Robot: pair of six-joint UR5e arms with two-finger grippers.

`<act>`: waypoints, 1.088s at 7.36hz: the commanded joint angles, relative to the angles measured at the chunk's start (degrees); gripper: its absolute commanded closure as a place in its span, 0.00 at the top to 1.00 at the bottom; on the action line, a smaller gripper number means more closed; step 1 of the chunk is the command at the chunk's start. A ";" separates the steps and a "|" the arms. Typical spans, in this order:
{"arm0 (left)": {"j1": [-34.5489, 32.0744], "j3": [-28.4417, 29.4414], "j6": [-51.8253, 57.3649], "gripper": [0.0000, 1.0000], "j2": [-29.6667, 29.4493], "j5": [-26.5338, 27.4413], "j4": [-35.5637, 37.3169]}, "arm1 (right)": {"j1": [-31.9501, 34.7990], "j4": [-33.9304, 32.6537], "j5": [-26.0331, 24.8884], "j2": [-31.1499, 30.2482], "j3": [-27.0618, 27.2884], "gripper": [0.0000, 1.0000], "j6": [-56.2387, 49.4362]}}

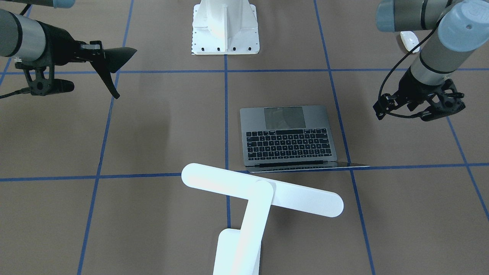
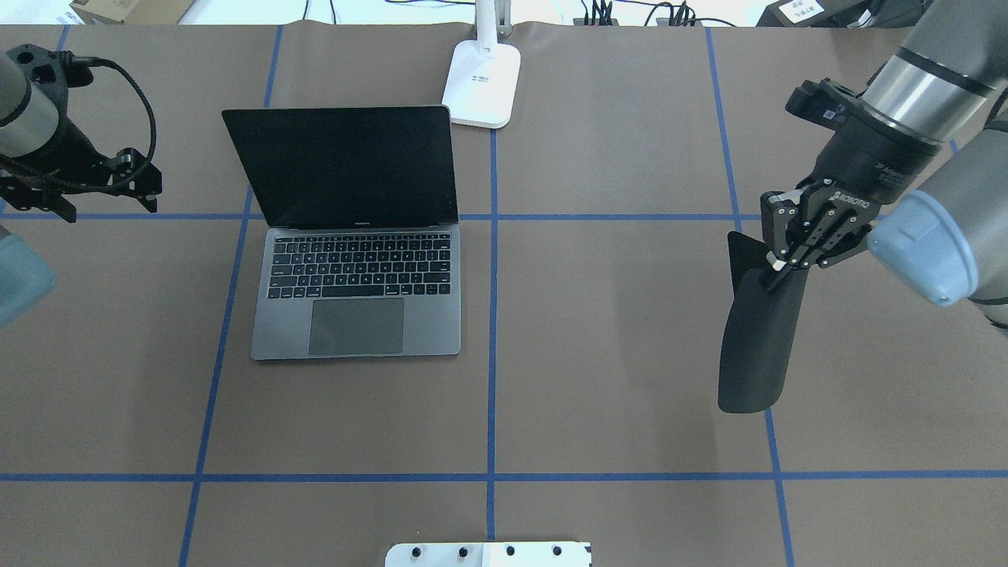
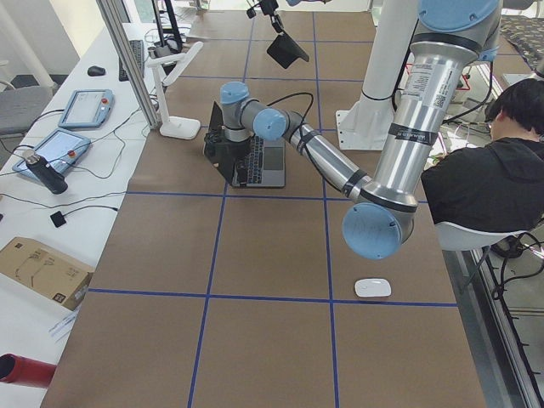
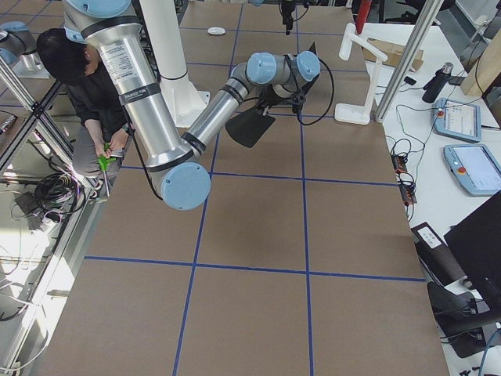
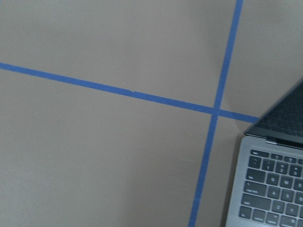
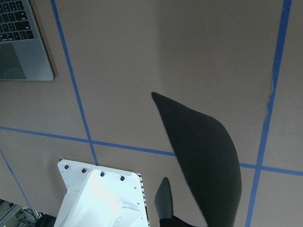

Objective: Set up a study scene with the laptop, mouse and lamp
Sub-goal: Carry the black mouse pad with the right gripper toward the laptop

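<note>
The grey laptop (image 2: 356,327) lies open on the table left of centre, its dark screen upright; its corner shows in the left wrist view (image 5: 274,184). Behind it stands the white lamp (image 2: 482,83), whose bar head (image 1: 261,189) hangs over its own base. The white mouse (image 1: 409,41) (image 3: 372,287) lies at the table's near-left edge, behind the left arm. My left gripper (image 2: 130,185) hovers left of the laptop screen, apparently open and holding nothing. At the right, my right gripper (image 2: 778,268) is shut on a black pad (image 2: 757,354) that hangs curled above the table (image 6: 203,156).
The white bolted pedestal (image 1: 225,26) stands at the near middle edge. Blue tape lines divide the brown table (image 2: 614,339). A seated person (image 3: 484,178) is beside the table behind the robot. Tablets and cables lie on the white bench (image 3: 59,144) past the far edge.
</note>
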 commanded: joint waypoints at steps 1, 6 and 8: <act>-0.93 3.22 0.27 0.99 1.94 0.00 -5.65 | -6.85 17.17 -7.56 0.89 -5.51 0.00 20.69; -1.46 3.14 0.10 0.99 2.03 0.09 -5.66 | -10.75 44.22 -13.05 2.80 -20.36 0.00 36.87; -1.46 4.19 0.27 0.99 2.03 0.09 -5.66 | -12.33 51.94 -14.72 6.76 -27.99 0.00 38.02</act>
